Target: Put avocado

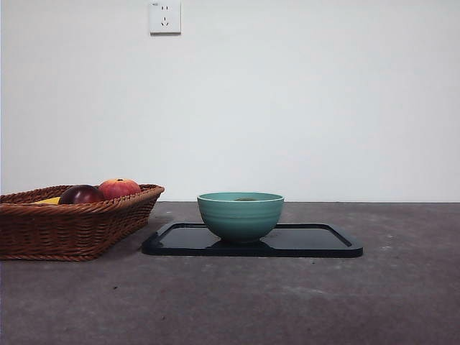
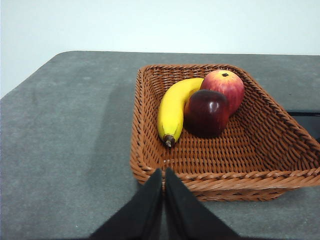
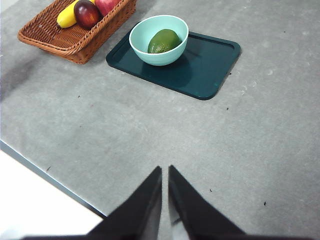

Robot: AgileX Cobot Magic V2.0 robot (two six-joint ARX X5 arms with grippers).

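Note:
The dark green avocado (image 3: 163, 41) lies inside the teal bowl (image 3: 159, 55), which stands on the dark tray (image 3: 210, 65). In the front view the bowl (image 1: 240, 214) sits on the tray (image 1: 316, 243), and only a sliver of the avocado (image 1: 246, 199) shows above the rim. My left gripper (image 2: 163, 175) is shut and empty, just in front of the wicker basket (image 2: 150, 165). My right gripper (image 3: 165, 172) is shut and empty, held high over the table near its edge, well away from the bowl.
The wicker basket (image 1: 65, 230), left of the tray, holds a banana (image 2: 172, 110), a dark red-purple fruit (image 2: 207, 113) and an orange-red fruit (image 2: 225, 85). A wall socket (image 1: 164, 16) is on the back wall. The table edge (image 3: 45, 175) runs near my right gripper.

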